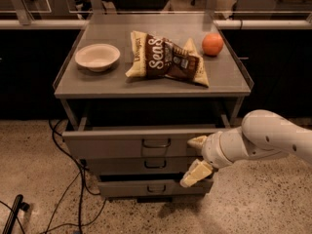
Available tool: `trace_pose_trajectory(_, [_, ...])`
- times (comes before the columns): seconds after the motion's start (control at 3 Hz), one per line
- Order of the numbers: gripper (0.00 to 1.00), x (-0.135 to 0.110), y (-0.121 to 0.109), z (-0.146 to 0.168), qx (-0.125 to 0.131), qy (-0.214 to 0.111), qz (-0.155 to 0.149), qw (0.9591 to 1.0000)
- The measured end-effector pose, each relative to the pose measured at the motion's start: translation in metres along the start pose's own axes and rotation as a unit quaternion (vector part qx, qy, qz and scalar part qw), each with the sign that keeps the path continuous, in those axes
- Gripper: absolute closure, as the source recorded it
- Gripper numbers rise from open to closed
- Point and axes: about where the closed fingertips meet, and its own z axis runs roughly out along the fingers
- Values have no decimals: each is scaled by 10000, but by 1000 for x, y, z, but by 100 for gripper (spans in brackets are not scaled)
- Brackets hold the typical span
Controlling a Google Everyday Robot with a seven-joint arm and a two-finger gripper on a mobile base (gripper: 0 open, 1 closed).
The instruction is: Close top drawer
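The top drawer (117, 143) is a wide grey drawer pulled partly out of the cabinet, with a dark loop handle (156, 143) at its centre. My gripper (196, 158) is on the white arm (263, 140) that comes in from the right. It sits against the right part of the drawer front, to the right of the handle. It is open and holds nothing: one tan finger (197, 142) lies on the drawer front and the other (195, 173) hangs below its lower edge.
Two narrower drawers, the middle drawer (122, 165) and the bottom drawer (126, 188), sit below. On the cabinet top (97, 84) are a white bowl (97, 56), a chip bag (166, 58) and an orange (212, 44). Cables (73, 189) trail on the floor at left.
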Motion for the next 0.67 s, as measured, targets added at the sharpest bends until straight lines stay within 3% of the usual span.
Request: trace_pose_trajectory(0.67, [0, -30, -51, 3, 285, 145, -280, 9991])
